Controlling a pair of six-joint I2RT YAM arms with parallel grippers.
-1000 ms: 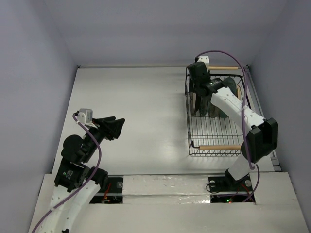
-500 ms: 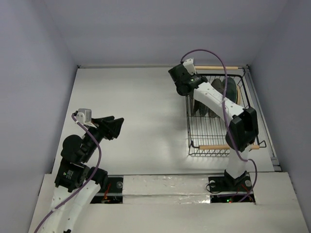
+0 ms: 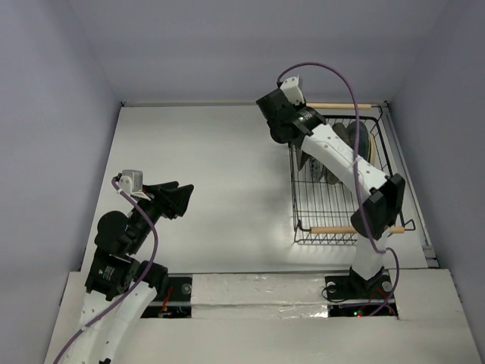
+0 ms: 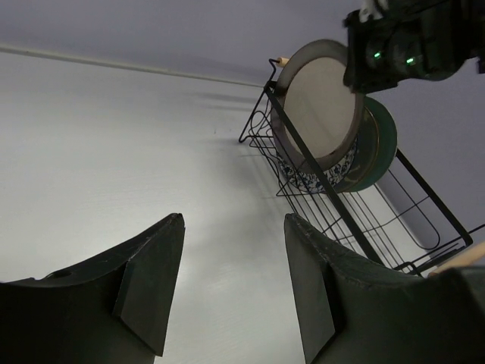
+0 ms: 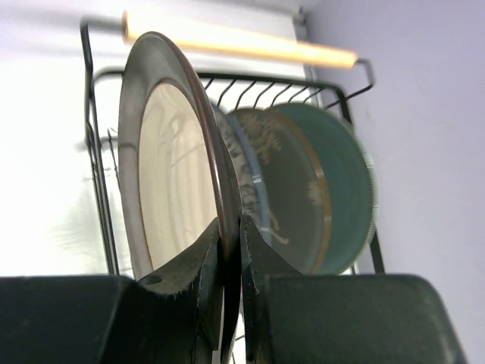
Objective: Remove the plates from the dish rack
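**Top external view.** Black wire dish rack with two pale wooden rod handles: stands on the right part of the white tabletop, close to its right edge, with broad open surface to its left. Right end effector: raised over the rack's far-left corner, its grasp not readable from here. Left end effector: spread, on the left side, well apart from the rack. Plain pale lavender walls close in on three sides.

**Left wrist view.** Left end effector: fingers apart, nothing between them. Round tan plate with a dark rim: upright, its top above the rack's upper wire at the corner, its lower edge in view. Behind it are a white plate with blue floral pattern, mostly covered, and a plain teal plate.

**Right wrist view.** Right end effector: pressed together on the tan plate's rim, pinching it. Dark brown plate with pale markings: blurred, standing just before the teal plate.
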